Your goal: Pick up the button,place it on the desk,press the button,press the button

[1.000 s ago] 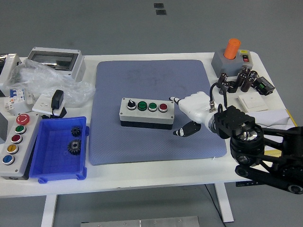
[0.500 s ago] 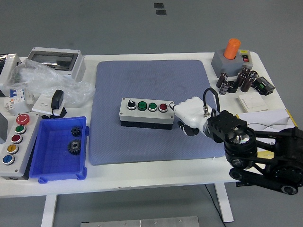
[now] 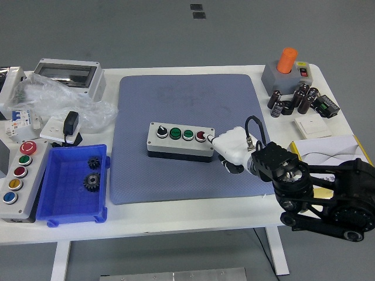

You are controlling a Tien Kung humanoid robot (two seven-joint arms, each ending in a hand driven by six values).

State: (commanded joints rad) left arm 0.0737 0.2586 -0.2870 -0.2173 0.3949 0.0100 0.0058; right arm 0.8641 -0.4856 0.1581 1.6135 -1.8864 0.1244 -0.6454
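Right now the grey button box (image 3: 180, 141) sits in the middle of the blue mat (image 3: 190, 111), with a black selector knob, two green buttons and a red button (image 3: 201, 136) in a row along its top. The robot's right hand (image 3: 229, 146) comes in from four o'clock; its white index finger is stretched out with the tip on the red button, the other fingers curled under, holding nothing.

Over at eight o'clock a blue bin (image 3: 73, 184) holds two dark gears (image 3: 92, 172), one just above the other, otherwise bare floor inside. Just beside it at nine o'clock lies a long grey control station (image 3: 19, 178) with red, green, red, yellow and blue buttons. Up at ten o'clock stands a grey enclosure with a clear lid (image 3: 67, 75), crumpled plastic wrap (image 3: 55, 99) in front of it. At two o'clock a grey base carries an orange cylinder (image 3: 287, 59), with a cluster of dark capacitors (image 3: 290, 102) near it.
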